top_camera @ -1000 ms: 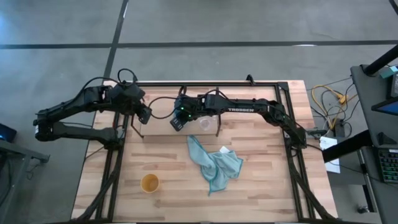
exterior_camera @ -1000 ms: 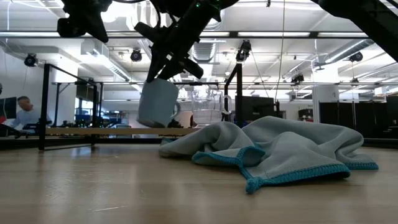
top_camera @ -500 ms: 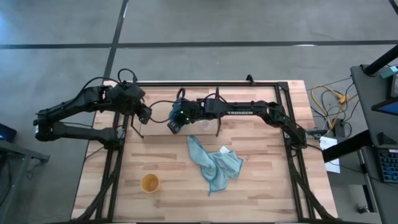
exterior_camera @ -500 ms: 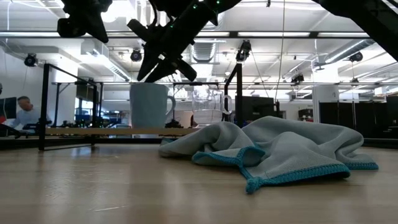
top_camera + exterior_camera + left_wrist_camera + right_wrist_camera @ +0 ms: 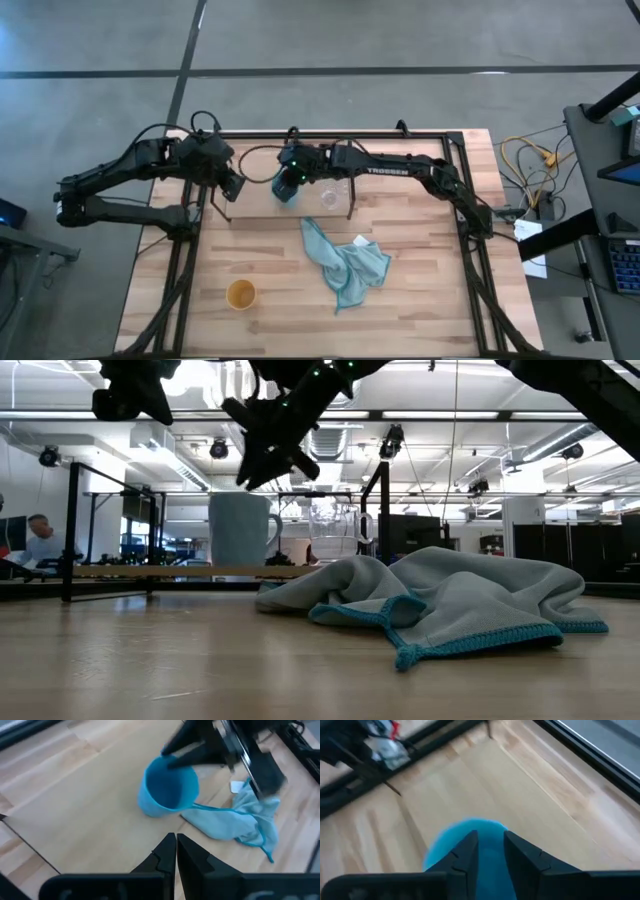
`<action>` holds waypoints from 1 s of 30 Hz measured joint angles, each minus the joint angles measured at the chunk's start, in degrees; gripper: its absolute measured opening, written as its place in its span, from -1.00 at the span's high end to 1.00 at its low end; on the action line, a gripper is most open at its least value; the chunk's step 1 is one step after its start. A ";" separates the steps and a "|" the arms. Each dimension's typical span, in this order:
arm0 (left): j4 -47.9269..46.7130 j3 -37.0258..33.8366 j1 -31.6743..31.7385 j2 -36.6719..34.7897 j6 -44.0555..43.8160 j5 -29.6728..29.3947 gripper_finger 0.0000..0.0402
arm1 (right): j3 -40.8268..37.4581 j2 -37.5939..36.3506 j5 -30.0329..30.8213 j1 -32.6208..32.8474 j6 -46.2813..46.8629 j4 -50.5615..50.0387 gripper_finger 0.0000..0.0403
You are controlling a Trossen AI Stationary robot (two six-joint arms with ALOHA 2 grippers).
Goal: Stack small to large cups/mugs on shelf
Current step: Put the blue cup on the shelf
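The light blue mug (image 5: 240, 530) stands upright by its base on the shelf (image 5: 150, 571), its handle toward the clear glass cup (image 5: 335, 530) beside it. My right gripper (image 5: 262, 468) hangs nearly shut just above the mug's rim, clear of it. In the right wrist view, my right gripper (image 5: 487, 837) has the blue mug (image 5: 465, 832) under its parted fingers. The yellow-orange cup (image 5: 240, 294) stands on the tabletop near the front. My left gripper (image 5: 175, 837) is shut and empty, hovering over the shelf's left end (image 5: 233, 186).
A crumpled light blue cloth (image 5: 345, 262) lies on the tabletop in front of the shelf. The shelf's black frame posts (image 5: 72, 530) and upright rod (image 5: 381, 510) stand around the cups. Bare wood lies at the front left and right.
The blue mug hung tilted in my right gripper just over the shelf. It now stands upright on the board. My right gripper has let go of it, risen clear and drawn slightly toward the table's far edge.
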 joint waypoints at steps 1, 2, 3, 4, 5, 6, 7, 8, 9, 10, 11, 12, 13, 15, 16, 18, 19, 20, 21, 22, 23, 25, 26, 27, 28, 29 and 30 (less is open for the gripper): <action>0.00 0.00 -0.03 0.11 -0.02 0.59 1.00 | 0.84 0.00 0.01 -0.28 -0.03 -2.33 0.60; 0.00 0.00 -0.11 0.35 -0.02 1.16 1.00 | 1.65 0.00 0.03 -0.46 -0.19 -4.71 0.61; 0.00 0.00 -0.14 0.56 0.00 1.57 1.00 | 2.41 0.00 0.01 -0.63 -0.55 -6.98 0.64; 0.02 -0.04 -0.34 0.86 0.00 1.70 1.00 | 3.09 0.00 0.01 -0.79 -1.36 -9.15 0.66; 0.02 -0.07 -0.50 1.27 0.01 1.76 1.00 | 3.54 -0.02 -0.01 -0.96 -2.43 -10.78 0.69; 0.03 -0.07 -0.69 1.69 0.01 1.84 1.00 | 3.85 -0.04 -0.01 -1.08 -3.51 -12.05 0.72; 0.07 -0.07 -0.94 2.17 0.00 1.84 1.00 | 4.15 -0.04 -0.02 -1.27 -4.38 -12.98 0.75; 0.17 -0.07 -1.21 2.70 0.00 1.84 1.00 | 4.22 -0.04 -0.12 -1.43 -5.08 -13.38 0.80; 0.50 -0.07 -1.59 3.50 0.00 1.86 1.00 | 4.22 -0.04 -0.34 -1.66 -6.04 -13.40 0.85; 1.15 -0.08 -2.00 4.37 0.00 1.86 1.00 | 4.22 -0.04 -0.60 -1.83 -7.05 -13.31 0.90; 2.14 -0.17 -2.43 5.25 0.00 1.86 1.00 | 4.22 -0.04 -0.57 -2.05 -7.84 -13.30 0.93; 3.33 -0.19 -2.84 6.25 0.00 1.86 1.00 | 4.22 -0.04 -0.62 -2.28 -8.52 -13.30 0.94; 4.58 -0.20 -3.18 7.23 0.01 1.87 1.00 | 4.22 -0.04 -0.61 -2.57 -8.82 -13.31 0.95; 6.59 -0.20 -3.64 9.10 0.03 1.91 1.00 | 4.22 -0.04 -0.66 -3.25 -8.99 -13.36 0.95; 6.91 -0.20 -3.71 10.07 0.21 1.93 1.00 | 4.22 -0.04 -1.10 -3.65 -8.99 -13.41 0.96; 7.00 -0.20 -3.72 11.97 0.39 1.95 1.00 | 4.22 -0.04 -4.88 -4.72 -8.86 -13.82 0.96; 7.02 -0.20 -3.72 12.89 0.39 1.97 1.00 | 4.22 -0.04 -7.39 -5.26 -8.00 -14.06 0.96; 7.07 -0.20 -3.72 13.76 0.39 1.97 1.00 | 4.15 -0.05 -9.43 -5.78 -6.85 -14.37 0.96; 7.18 -0.20 -3.73 14.56 0.37 1.97 1.00 | 3.88 -0.07 -10.45 -6.18 -6.05 -14.67 0.96; 7.49 -0.20 -3.76 15.30 0.37 1.97 1.00 | 3.62 -0.09 -10.84 -6.52 -5.64 -15.17 0.96; 7.89 -0.20 -3.76 15.91 0.37 1.97 1.00 | 3.36 -0.09 -11.09 -6.86 -5.22 -15.56 0.96; 8.34 -0.20 -3.78 17.35 0.37 1.97 1.00 | 2.90 -0.09 -11.55 -7.51 -3.80 -16.51 0.96; 8.72 -0.20 -3.78 17.97 0.37 1.99 1.00 | 2.57 -0.09 -12.07 -7.79 -3.37 -16.74 0.96; 9.26 -0.22 -3.82 18.66 0.40 2.01 1.00 | 2.21 -0.09 -12.85 -8.04 -3.24 -16.69 0.96; 9.72 -0.22 -3.85 19.28 0.53 2.01 1.00 | 1.83 -0.11 -13.73 -8.20 -3.20 -16.63 0.96; 10.07 -0.22 -3.89 19.82 0.89 2.03 1.00 | 1.43 -0.11 -14.39 -8.39 -3.19 -16.52 0.96; 10.54 -0.24 -4.03 20.35 1.50 2.03 1.00 | 1.05 -0.11 -14.63 -8.50 -3.16 -16.29 0.96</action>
